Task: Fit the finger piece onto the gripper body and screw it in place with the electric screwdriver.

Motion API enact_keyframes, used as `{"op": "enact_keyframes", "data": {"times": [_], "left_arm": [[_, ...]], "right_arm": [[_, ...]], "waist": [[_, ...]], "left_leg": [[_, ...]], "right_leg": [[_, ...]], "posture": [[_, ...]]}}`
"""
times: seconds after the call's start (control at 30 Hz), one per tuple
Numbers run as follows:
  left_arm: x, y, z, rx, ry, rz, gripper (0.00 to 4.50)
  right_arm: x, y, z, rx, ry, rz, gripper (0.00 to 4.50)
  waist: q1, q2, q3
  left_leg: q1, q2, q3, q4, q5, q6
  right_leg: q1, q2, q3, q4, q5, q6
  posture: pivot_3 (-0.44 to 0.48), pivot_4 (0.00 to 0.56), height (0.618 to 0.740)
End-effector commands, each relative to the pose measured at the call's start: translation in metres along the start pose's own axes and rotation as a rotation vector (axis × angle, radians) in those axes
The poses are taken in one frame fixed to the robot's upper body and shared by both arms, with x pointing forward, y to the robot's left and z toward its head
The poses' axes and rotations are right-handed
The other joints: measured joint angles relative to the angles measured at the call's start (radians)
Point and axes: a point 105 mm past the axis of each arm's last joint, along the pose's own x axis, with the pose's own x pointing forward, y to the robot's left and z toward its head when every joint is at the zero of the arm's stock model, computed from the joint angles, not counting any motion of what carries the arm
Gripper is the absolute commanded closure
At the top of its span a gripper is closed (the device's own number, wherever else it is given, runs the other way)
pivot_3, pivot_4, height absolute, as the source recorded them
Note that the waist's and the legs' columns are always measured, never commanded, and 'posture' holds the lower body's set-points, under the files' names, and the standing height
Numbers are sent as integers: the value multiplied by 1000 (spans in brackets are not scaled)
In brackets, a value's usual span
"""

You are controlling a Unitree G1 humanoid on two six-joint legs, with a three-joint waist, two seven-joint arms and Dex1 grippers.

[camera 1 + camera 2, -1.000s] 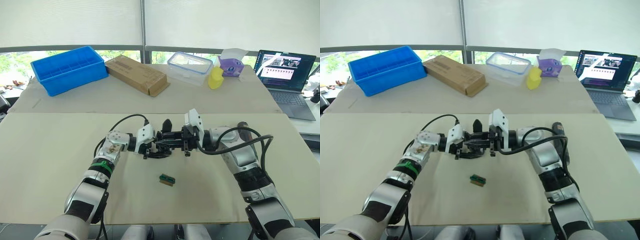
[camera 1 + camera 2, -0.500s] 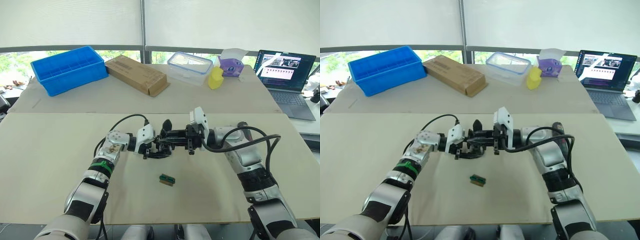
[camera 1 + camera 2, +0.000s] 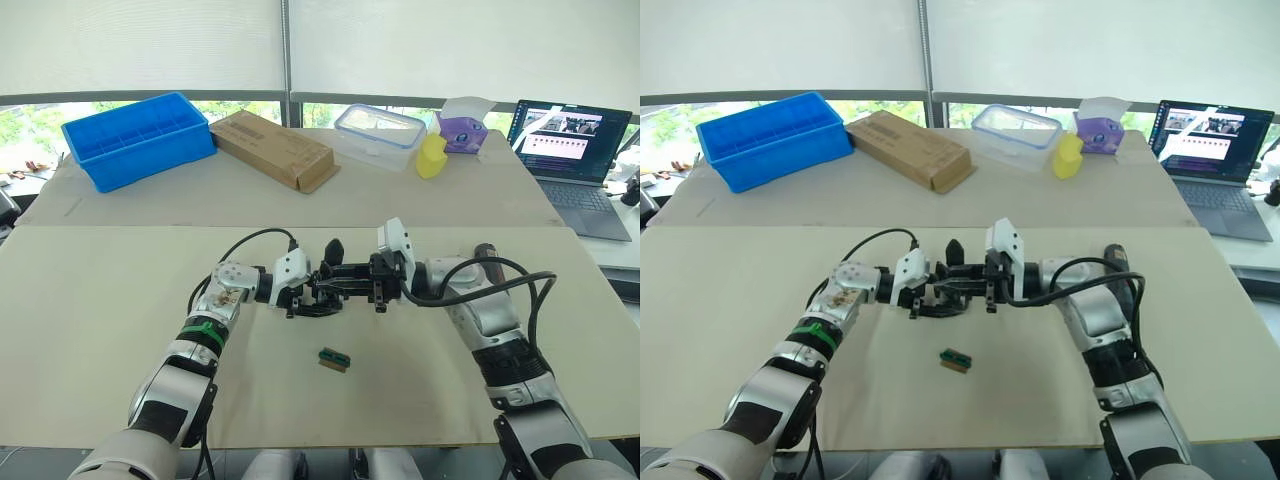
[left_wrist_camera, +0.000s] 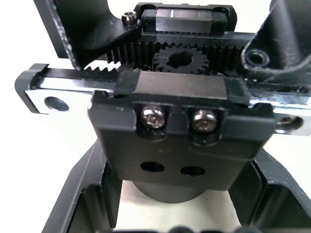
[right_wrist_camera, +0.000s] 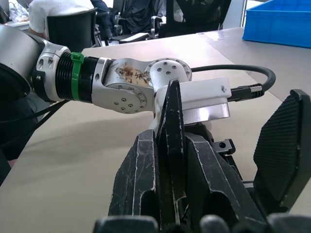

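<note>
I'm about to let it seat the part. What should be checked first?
1. Right gripper clamped on the finger piece: ok.
2. Left gripper holding the gripper body: ok.
3. Two lower holes on the body's slide empty: ok.
4. Finger piece lined up with those holes: cannot tell.
5. Screwdriver in hand: not ok, it lies beside the right arm.
6. Green block out of the way: ok.

Gripper body [image 3: 322, 292] behind small block [image 3: 333, 359]
</note>
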Motion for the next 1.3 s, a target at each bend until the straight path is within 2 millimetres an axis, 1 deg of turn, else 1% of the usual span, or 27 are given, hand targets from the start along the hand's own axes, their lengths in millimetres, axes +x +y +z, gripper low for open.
{"op": "enact_keyframes", "data": {"times": [0.03, 0.1, 0.23, 0.37, 0.57, 0.6, 0.7, 0.8, 0.93, 1.13, 1.23, 1.3], "left_arm": [[1, 3, 12, 41, -32, 5, 2158], [1, 3, 12, 41, -32, 5, 2158], [1, 3, 11, 40, -31, 3, 2158], [1, 3, 12, 41, -33, 3, 2158], [2, 3, 12, 43, -33, 4, 2158], [2, 3, 12, 43, -34, 4, 2158], [2, 3, 12, 44, -34, 4, 2158], [3, 2, 12, 44, -34, 2, 2158], [2, 3, 12, 45, -31, 9, 2158], [-1, 7, 13, 46, -28, 21, 2158], [-1, 7, 14, 47, -28, 24, 2158], [-1, 7, 14, 48, -28, 25, 2158]], "right_arm": [[2, 1, 12, -38, -35, 9, 4169], [2, 0, 17, -40, -45, 10, 4169], [2, 1, 15, -40, -35, 9, 4169], [2, 2, -2, -24, 26, 5, 4169], [0, 2, -15, 1, 65, -4, 4169], [0, 2, -20, 10, 71, -5, 4169], [-4, 4, -34, 47, 58, -18, 4169], [-7, 4, -41, 60, 34, -32, 4169], [-13, 2, -55, 64, 53, -46, 4169], [-13, 2, -62, 98, 109, 40, 4169], [-11, 7, -70, 151, 189, 125, 4169], [-12, 8, -74, 178, 222, 136, 4169]], "waist": [[0, 0, 0], [0, 0, 0], [0, 0, 0], [0, 0, 0], [1, 0, 0], [1, 0, 0], [1, 0, 0], [1, 1, -1], [0, 1, -1], [0, 2, -2], [0, 2, -3], [0, 3, -4]], "left_leg": [[0, 0, 0, 0, 0, 0], [0, 0, 0, 0, 0, 0], [0, 0, 0, 0, 0, 0], [0, 0, 0, 0, 0, 0], [0, 0, 0, 0, 0, 0], [0, 0, 0, 0, 0, 0], [1, 0, 0, 0, 0, 0], [2, 0, 0, 0, 0, 0], [3, 0, 0, 0, 0, 0], [3, 0, 0, 0, 0, 0], [4, 0, 0, 0, 0, 0], [4, 0, 0, 0, 0, 0]], "right_leg": [[0, 0, 0, 0, 0, 0], [0, 0, 0, 0, 0, 0], [0, 0, 0, 0, 0, 0], [0, 0, 0, 0, 0, 0], [0, 0, 0, 0, 0, 0], [0, 0, 0, 0, 0, 0], [1, 0, 0, 0, 0, 0], [2, 0, 0, 0, 0, 0], [3, 0, 0, 0, 0, 0], [4, 0, 0, 0, 0, 0], [4, 0, 0, 0, 0, 0], [4, 0, 0, 0, 0, 0]], "posture": [[0, 150, 740], [0, 150, 740], [0, 150, 740], [0, 150, 740], [0, 150, 740], [0, 150, 740], [0, 150, 740], [0, 150, 740], [0, 150, 740], [0, 150, 740], [0, 150, 740], [0, 150, 740]]}}
